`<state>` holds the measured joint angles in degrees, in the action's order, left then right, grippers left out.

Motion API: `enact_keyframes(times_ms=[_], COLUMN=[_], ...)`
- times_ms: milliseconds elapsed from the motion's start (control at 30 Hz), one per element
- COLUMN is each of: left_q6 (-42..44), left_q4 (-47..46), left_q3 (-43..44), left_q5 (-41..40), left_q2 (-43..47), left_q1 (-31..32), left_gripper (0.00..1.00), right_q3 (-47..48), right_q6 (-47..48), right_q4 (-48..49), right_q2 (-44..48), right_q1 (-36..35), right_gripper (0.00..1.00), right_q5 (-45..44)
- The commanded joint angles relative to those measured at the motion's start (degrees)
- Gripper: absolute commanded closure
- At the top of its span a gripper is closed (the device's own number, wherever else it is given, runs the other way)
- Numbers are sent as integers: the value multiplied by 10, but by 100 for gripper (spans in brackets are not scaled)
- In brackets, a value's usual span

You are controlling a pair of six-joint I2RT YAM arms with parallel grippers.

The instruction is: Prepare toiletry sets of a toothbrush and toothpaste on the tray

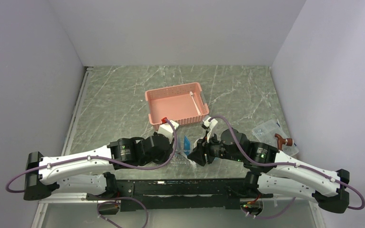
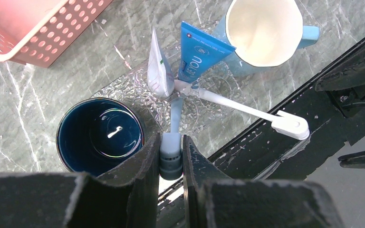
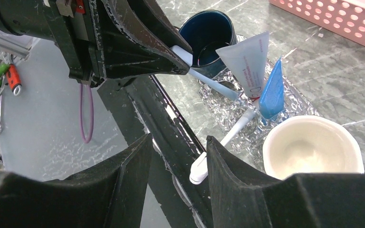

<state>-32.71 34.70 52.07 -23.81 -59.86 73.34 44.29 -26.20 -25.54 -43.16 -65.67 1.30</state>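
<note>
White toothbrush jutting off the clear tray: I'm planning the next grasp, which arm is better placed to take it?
Probably right: the right gripper hangs open over that thin white toothbrush; the left gripper is shut on a second toothbrush.

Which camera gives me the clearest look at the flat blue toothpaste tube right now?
Left wrist: the flat blue toothpaste tube shows its whole printed face there. The right wrist view shows it narrow and slanted; the top external view shows only a small blue sliver.

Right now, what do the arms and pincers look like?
The left arm and right arm: white links, black joint housings, a purple cable along each. The left pincer and right pincer: black, scuffed, wedge-shaped fingers.
</note>
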Motion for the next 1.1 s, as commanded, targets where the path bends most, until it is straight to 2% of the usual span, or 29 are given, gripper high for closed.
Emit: enact_keyframes(times_ms=[0,367,1067], left_q6=[-7,-14,-19], left_q4=[-7,10,28], left_q3=[2,5,12], left_q5=[7,10,25], left_q2=[-6,2,18], left_q1=[3,4,8], left_gripper=[78,76,62], right_q3=[-3,-6,-5], right_q6=[-6,-7,-10], right_q4=[23,25,25], right_q2=[5,4,3], right_q1=[0,0,0], right_gripper=[52,52,51], right_q5=[-12,-11,-12])
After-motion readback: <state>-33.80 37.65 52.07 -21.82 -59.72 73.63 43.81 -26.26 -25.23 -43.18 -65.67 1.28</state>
